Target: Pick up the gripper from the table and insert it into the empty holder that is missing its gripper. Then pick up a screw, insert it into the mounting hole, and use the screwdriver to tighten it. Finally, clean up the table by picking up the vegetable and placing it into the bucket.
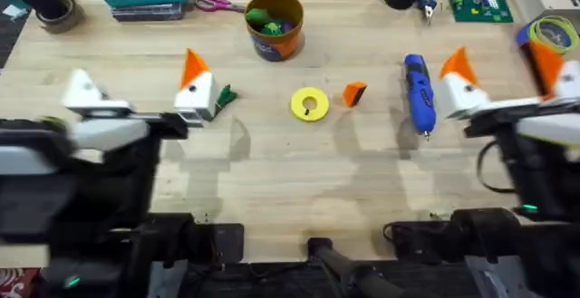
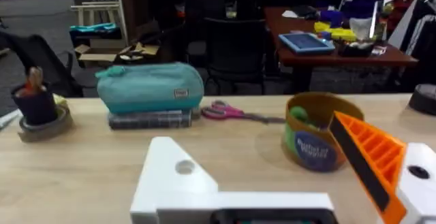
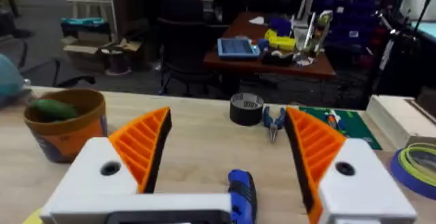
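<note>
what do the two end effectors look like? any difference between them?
Both are white angular plastic brackets on black-and-white arms. The right end effector carries two orange ribbed fingers, each with a dark side face. The left end effector has only one orange finger; its other bracket, the holder, is bare white with a round screw hole. A black cable loops beside the right arm.

pale wood-grain table (image 1: 272, 171); glossy blue plastic screwdriver (image 1: 419, 90).

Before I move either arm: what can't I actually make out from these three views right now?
- Screws: too small to find in the overhead view.
- Vegetable: partly hidden behind the left gripper overhead.
- Bucket contents: bottom hidden by its wall in every view.
- Screwdriver: cut off by the right wrist view's bottom edge.
</note>
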